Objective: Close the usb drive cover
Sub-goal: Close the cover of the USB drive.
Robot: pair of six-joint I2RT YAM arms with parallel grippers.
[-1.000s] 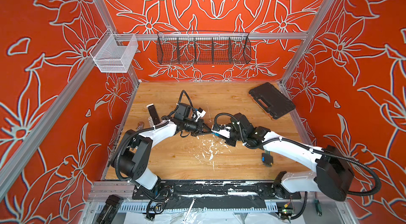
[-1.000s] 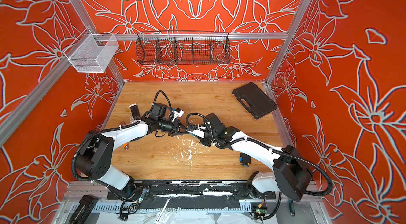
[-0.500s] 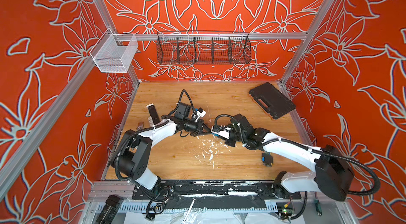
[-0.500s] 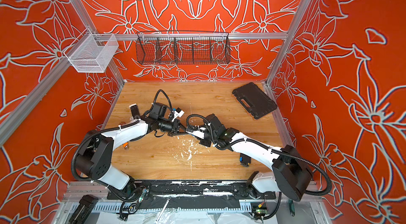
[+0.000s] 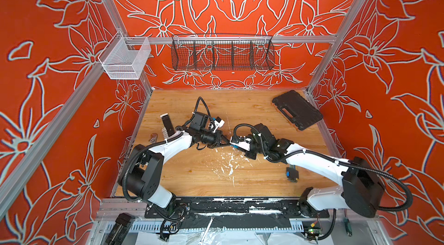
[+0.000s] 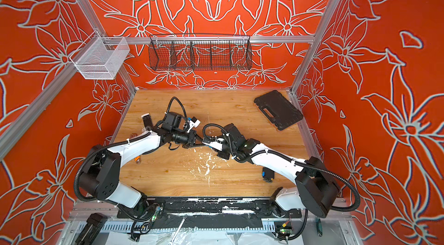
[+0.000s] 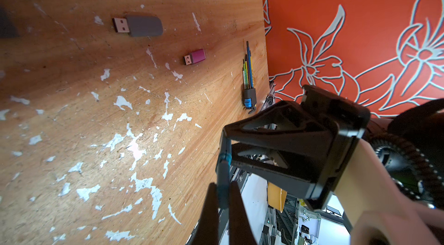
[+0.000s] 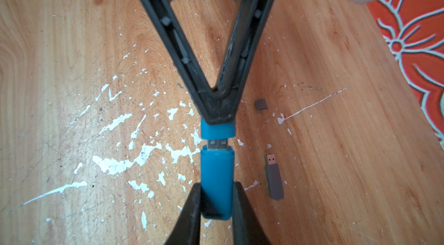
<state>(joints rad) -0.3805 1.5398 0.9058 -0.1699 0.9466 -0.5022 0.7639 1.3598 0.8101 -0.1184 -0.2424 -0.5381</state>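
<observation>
The blue drive [image 8: 217,179] is held in the right jaws. Just ahead, bare plug [image 8: 217,144] is seen between it and the blue cap [image 8: 218,129], pinched in the left jaws; a grey drive [image 8: 274,179] lies beside the right jaws

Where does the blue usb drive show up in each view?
Both top views: blue usb drive, a speck just below picture centre.
Left wrist: edge-on, between the left claw and right claw.
Right wrist: middle of the picture, body in the right claw, cover in the left claw, plug partly showing.
Shared landmark: white scuffs beneath it.
</observation>
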